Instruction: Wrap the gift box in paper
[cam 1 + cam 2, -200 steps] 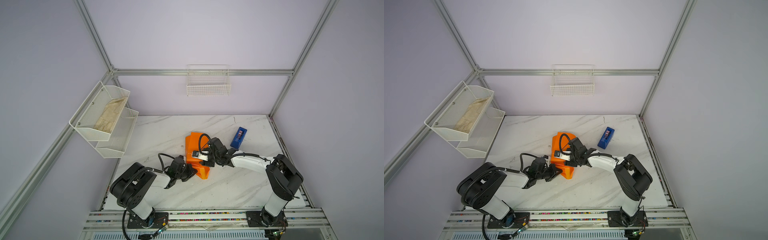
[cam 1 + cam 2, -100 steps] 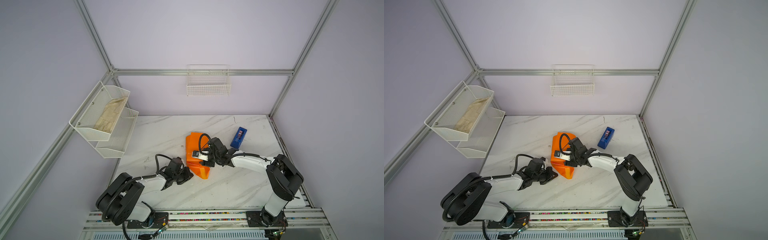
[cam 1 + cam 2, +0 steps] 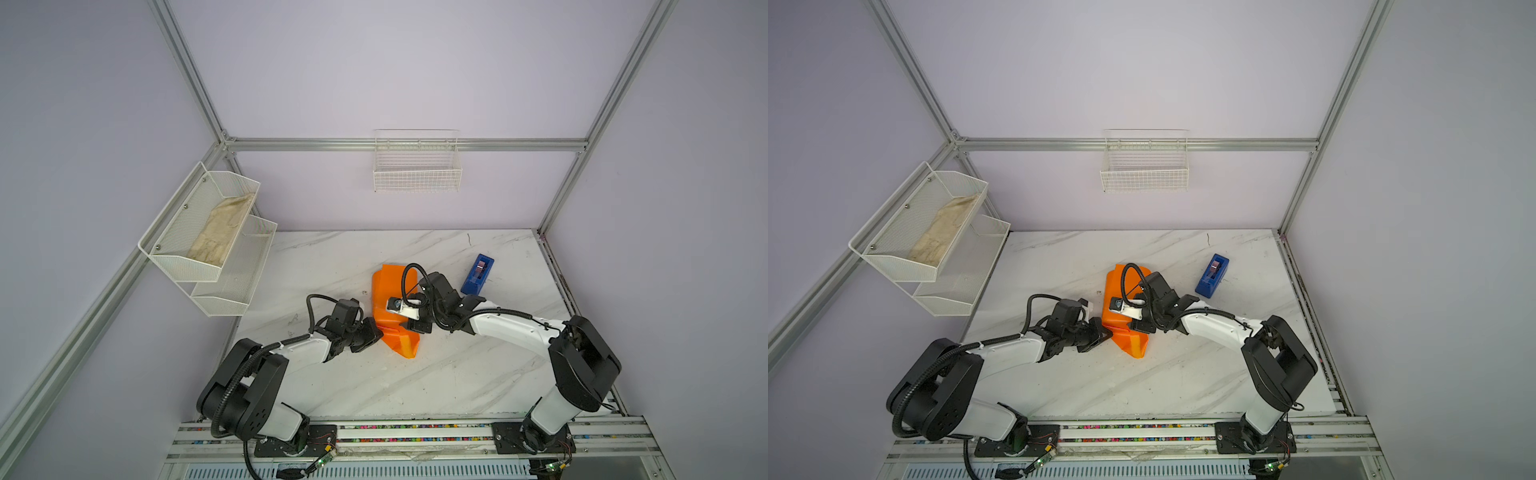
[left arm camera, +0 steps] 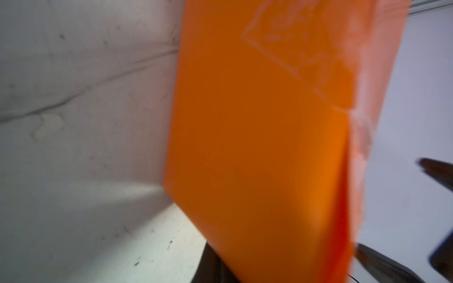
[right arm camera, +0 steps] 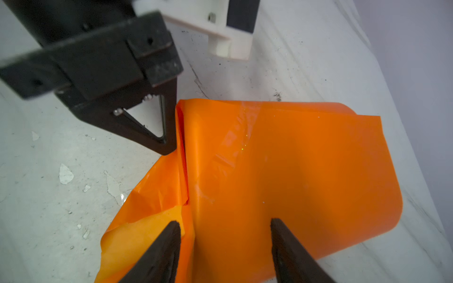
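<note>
Glossy, smooth orange paper (image 5: 294, 171) lies on a scuffed, marble-patterned table (image 5: 73, 208).

Robot lab cell, aluminium frame (image 3: 407, 144)

The left tool (image 5: 169, 147) is made of matte black parts. Its fingers (image 5: 170, 117) are shaped as hollow triangular frames narrowing to a tip, and silver screw heads (image 5: 118, 112) are set at their roots. The right tool (image 5: 225, 235) is fitted with dark tapered prongs (image 5: 161, 252), and a white camera mount (image 3: 401, 309) is fixed just behind it. A ribbed black cable (image 3: 405, 278) is looped behind each tool. The left arm (image 3: 299, 349) and right arm (image 3: 507, 328) are built alike, with white shells on the long links and black housings at the joints. Farthest from the tools, black bases (image 3: 286, 446) are bolted down, and small green circuit boards (image 3: 326, 457) are wired beside them.
</note>
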Robot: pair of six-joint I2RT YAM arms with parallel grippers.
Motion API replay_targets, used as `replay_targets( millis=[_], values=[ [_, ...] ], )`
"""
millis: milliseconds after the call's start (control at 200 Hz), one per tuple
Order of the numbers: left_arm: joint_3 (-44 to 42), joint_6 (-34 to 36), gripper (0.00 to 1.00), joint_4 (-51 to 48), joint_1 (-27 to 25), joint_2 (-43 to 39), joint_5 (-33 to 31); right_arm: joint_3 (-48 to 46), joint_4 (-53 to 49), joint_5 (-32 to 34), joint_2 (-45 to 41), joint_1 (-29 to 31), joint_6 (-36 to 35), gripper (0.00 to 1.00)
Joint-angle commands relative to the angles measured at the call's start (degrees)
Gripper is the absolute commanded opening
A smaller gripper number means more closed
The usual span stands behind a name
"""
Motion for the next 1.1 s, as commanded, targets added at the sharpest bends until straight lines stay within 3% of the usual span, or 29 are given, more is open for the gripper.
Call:
replay_targets(
  millis=[0,125,310,430,610,800,1095],
  values=[
    [3.11,0.16,0.00,4.11,0.19,1.00,2.10,-0.97,-0.54,-0.95,-4.55,-0.02,6.03,0.62],
    [2.80,-0.36,0.00,5.60,0.19,1.82,2.63,-2.89,2.69,4.80,-8.41,-0.17,22.98,0.59],
    [2.80,-0.81,0.00,5.90,0.20,1.82,2.33,-10.03,2.50,21.05,-14.12,-0.94,59.10,0.42],
    [3.09,-0.63,0.00,5.98,0.14,2.52,3.20,-15.76,1.19,21.50,-16.75,-1.49,74.21,0.30],
    [3.03,-0.90,0.00,6.43,0.12,3.53,4.26,-23.50,7.21,15.73,-16.70,-1.49,82.72,0.15],
    [2.49,-1.24,0.00,6.95,-0.49,3.91,4.43,-25.34,18.73,4.56,-9.85,-1.28,84.02,0.05],
    [2.90,-1.17,0.00,6.88,-1.29,6.31,5.11,-23.22,20.89,3.01,-5.73,-0.24,84.88,0.00]
  ],
)
